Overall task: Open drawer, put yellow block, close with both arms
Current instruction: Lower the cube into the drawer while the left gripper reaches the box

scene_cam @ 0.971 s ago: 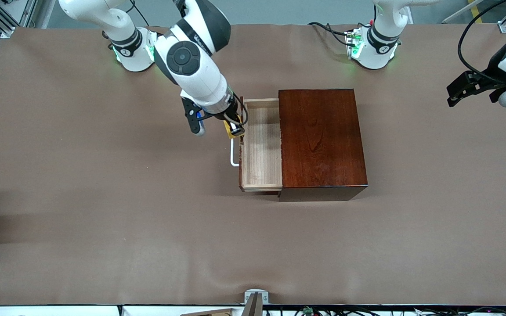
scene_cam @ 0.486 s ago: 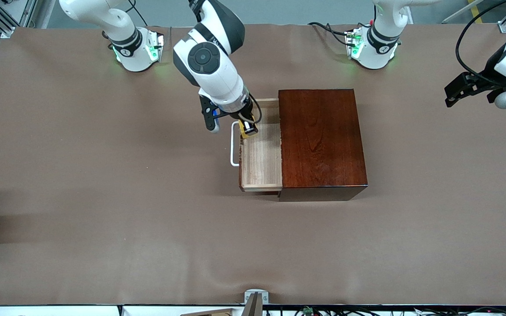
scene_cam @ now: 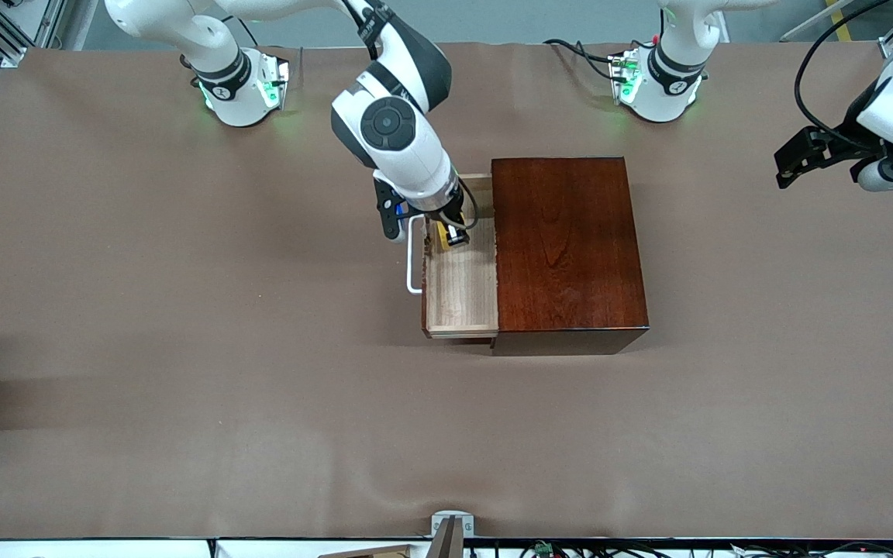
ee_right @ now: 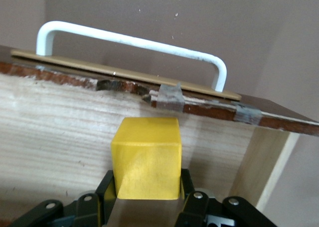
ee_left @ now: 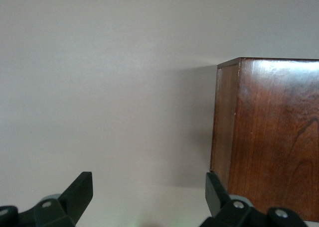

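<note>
The drawer [scene_cam: 462, 287] stands pulled out of the dark mahogany box [scene_cam: 567, 248] toward the right arm's end, its white handle [scene_cam: 413, 260] outermost. My right gripper [scene_cam: 450, 239] is shut on the yellow block [scene_cam: 443, 239] and holds it over the open drawer's tray. In the right wrist view the block [ee_right: 145, 157] sits between the black fingers [ee_right: 105, 189], with the pale tray wall [ee_right: 60, 122] and handle [ee_right: 129, 40] past it. My left gripper [scene_cam: 795, 159] is open and empty, up in the air at the left arm's end; its wrist view shows the box's corner [ee_left: 269, 132].
The brown table cover [scene_cam: 183, 349] spreads around the box on all sides. Both arm bases [scene_cam: 241, 85] stand along the table edge farthest from the front camera. A small metal bracket [scene_cam: 452, 527] sits at the edge nearest the camera.
My right gripper has carried the yellow block from beside the drawer's front to over the tray. My left gripper has shifted slightly toward the box.
</note>
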You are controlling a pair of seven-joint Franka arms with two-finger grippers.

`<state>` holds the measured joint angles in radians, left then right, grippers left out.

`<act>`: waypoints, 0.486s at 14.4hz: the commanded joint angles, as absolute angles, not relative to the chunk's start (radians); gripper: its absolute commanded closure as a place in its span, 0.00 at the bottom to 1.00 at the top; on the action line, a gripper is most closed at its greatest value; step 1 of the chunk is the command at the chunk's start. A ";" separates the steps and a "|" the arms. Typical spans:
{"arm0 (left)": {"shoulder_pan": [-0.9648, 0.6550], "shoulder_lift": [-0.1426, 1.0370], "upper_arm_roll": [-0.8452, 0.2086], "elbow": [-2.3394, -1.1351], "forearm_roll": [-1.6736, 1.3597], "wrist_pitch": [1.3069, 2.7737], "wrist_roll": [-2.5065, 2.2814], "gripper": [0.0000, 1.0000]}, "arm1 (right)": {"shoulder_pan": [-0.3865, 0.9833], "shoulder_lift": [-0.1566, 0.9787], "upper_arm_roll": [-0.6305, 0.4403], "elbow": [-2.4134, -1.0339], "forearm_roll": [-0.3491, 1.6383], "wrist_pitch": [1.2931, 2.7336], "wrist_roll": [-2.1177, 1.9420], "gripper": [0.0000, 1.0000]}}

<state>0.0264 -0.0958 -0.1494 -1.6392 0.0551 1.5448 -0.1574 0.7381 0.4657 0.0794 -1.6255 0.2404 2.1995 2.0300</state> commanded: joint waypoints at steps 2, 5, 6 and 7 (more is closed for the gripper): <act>0.028 -0.084 -0.173 -1.635 0.035 1.539 -0.158 0.00 | 0.752 0.503 0.067 -1.597 0.252 2.198 2.046 0.87; 0.026 -0.072 -0.204 -1.634 0.035 1.546 -0.163 0.00 | 0.758 0.523 0.067 -1.597 0.250 2.217 2.046 0.84; 0.023 -0.071 -0.216 -1.634 0.035 1.548 -0.173 0.00 | 0.758 0.525 0.069 -1.597 0.252 2.217 2.046 0.78; 0.021 -0.069 -0.233 -1.634 0.035 1.551 -0.189 0.00 | 0.758 0.526 0.068 -1.597 0.252 2.215 2.048 0.68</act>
